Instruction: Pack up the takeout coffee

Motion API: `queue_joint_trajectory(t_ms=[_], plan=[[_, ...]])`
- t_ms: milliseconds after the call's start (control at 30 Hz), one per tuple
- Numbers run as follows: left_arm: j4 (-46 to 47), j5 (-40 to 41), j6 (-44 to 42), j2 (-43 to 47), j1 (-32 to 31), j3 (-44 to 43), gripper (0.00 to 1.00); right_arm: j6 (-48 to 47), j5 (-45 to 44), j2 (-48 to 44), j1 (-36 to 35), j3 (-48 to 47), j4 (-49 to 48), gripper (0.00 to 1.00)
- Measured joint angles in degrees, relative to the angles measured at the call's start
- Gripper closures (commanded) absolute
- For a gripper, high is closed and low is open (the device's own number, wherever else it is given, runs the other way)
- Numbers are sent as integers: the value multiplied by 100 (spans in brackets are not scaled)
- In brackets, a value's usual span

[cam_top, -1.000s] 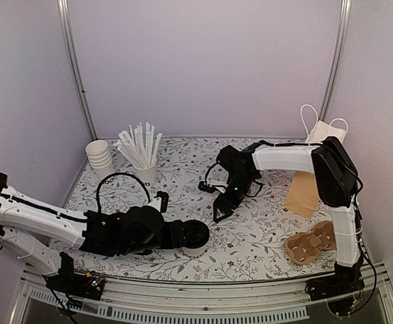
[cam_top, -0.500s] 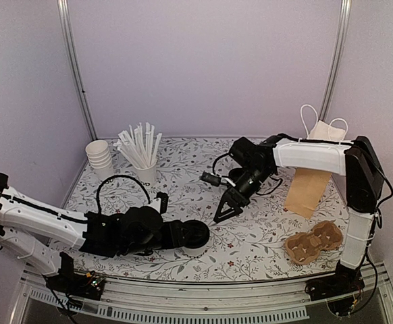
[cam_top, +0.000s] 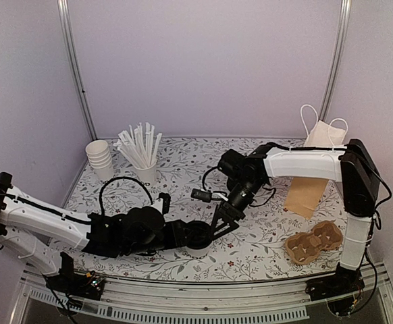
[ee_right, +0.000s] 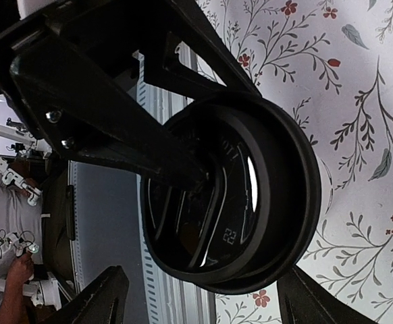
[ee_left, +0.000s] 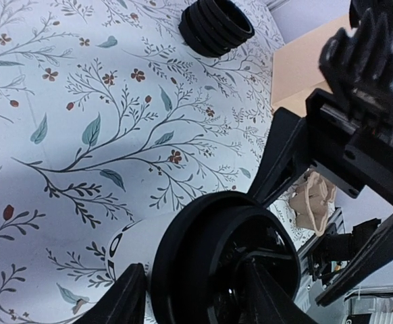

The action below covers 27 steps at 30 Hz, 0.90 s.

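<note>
The takeout coffee (cam_top: pixel 198 248), a white paper cup with dark print and a black lid (ee_left: pixel 227 266), stands at the table's front middle. My left gripper (cam_top: pixel 190 236) reaches in from the left and is shut on the cup, one finger on top of the black lid and the other against the lid's side. Coming from the right, my right gripper (cam_top: pixel 219 226) hangs just over the lid. It is open, and its fingertips (ee_right: pixel 107 297) stand wider than the lid (ee_right: pixel 233 202) without touching it.
A stack of lidless white cups (cam_top: pixel 100 159) and a cup of white straws (cam_top: pixel 142 154) stand at the back left. A brown paper bag (cam_top: pixel 304 192) lies at the right, with a cardboard cup carrier (cam_top: pixel 311 244) in front of it. A stack of black lids (ee_left: pixel 217 28) sits further back.
My right arm has risen and moved toward the front, from mid-table to just over the cup's lid, and its jaws have widened. The left jaws have narrowed onto the cup.
</note>
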State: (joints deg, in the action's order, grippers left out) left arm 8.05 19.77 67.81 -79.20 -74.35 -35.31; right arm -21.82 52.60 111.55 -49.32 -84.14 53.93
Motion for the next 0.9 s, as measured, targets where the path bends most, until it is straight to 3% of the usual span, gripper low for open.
queue_joint_trajectory(t_ms=[333,600,900], plan=[[92,-26,63,-46,0,0,51,223,-614,146,-212,66,-249,21],[116,-24,81,-61,0,2,51,424,-702,190,-216,87,-262,29],[153,-22,83,-61,0,28,52,750,-892,175,-254,203,-343,31]])
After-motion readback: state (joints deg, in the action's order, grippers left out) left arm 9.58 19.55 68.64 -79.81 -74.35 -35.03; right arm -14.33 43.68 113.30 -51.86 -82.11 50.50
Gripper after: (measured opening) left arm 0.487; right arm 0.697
